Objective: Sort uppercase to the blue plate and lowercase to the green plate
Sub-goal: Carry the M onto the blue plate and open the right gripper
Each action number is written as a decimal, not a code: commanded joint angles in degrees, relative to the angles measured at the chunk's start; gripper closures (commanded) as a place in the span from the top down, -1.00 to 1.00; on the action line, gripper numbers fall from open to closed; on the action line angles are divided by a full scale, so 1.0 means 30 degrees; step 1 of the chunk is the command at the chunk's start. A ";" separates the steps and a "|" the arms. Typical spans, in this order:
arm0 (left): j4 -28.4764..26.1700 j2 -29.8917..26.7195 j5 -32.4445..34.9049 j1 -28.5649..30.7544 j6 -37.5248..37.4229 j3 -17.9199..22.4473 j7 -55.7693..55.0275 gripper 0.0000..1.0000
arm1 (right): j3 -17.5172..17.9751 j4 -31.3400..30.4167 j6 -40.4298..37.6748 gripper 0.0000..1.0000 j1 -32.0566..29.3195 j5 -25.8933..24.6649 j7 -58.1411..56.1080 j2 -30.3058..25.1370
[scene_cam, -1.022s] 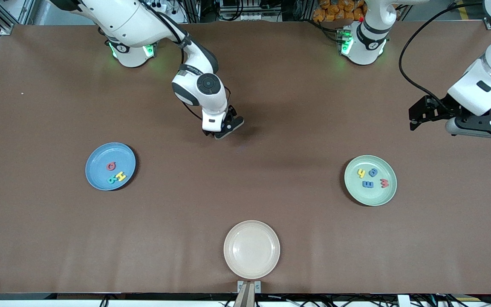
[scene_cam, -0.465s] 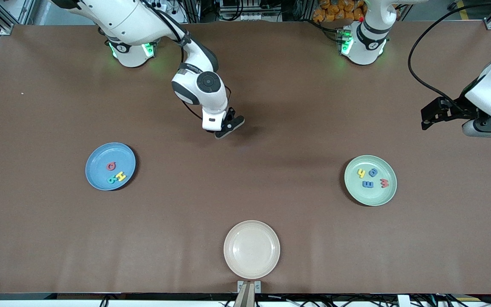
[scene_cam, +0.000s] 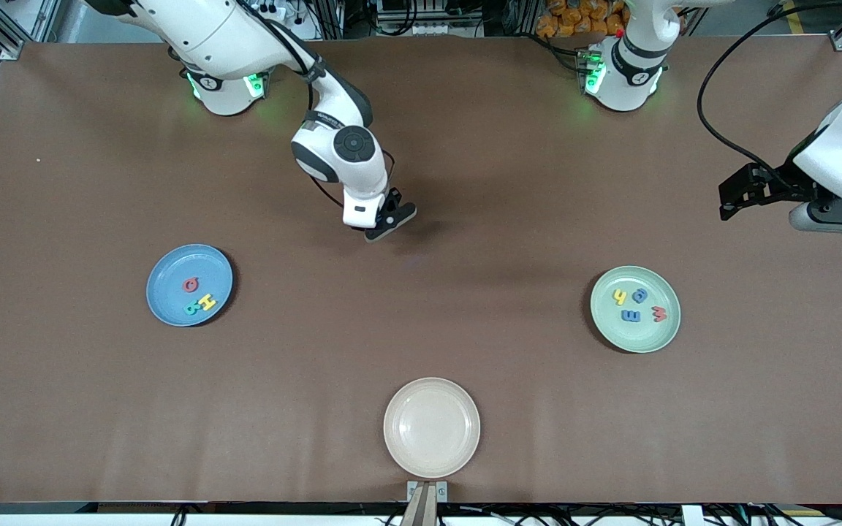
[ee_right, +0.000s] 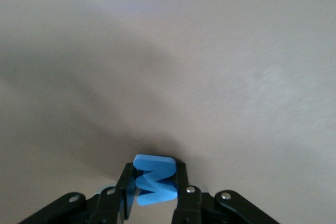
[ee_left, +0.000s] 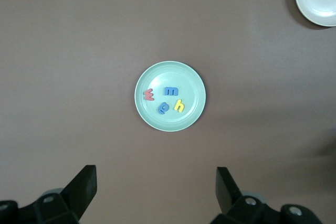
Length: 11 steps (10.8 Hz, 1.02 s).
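Blue foam M [ee_right: 155, 181] sits pinched in the right pincer [ee_right: 153, 188], visible only in its wrist view, while the left pincer [ee_left: 153, 188] waits spread wide above the green plate [ee_left: 194, 114].

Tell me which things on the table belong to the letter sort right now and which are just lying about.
In the job:
- blue M, gripped in the right gripper
- blue plate holding red Q, teal R, yellow H
- green plate holding four small letters
- left gripper, open, waiting above the green plate

Lying about:
- cream plate, nearest the front camera
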 commanded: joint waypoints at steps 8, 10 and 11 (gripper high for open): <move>0.0219 -0.0203 -0.0441 0.0054 -0.0412 -0.0072 -0.0116 1.00 | 0.0066 0.2298 -0.0205 -1.00 -0.5315 -0.0537 -0.0428 -0.0959; 0.0219 -0.0174 -0.0441 -0.0034 -0.0412 -0.0072 -0.0058 1.00 | 0.0066 0.2269 -0.0467 -1.00 -0.7362 -0.1414 -0.0893 -0.0960; 0.0219 -0.0145 -0.0441 -0.0092 -0.0412 -0.0072 -0.0087 1.00 | 0.0095 0.2268 -0.0991 -1.00 -0.8272 -0.1418 -0.1797 -0.1018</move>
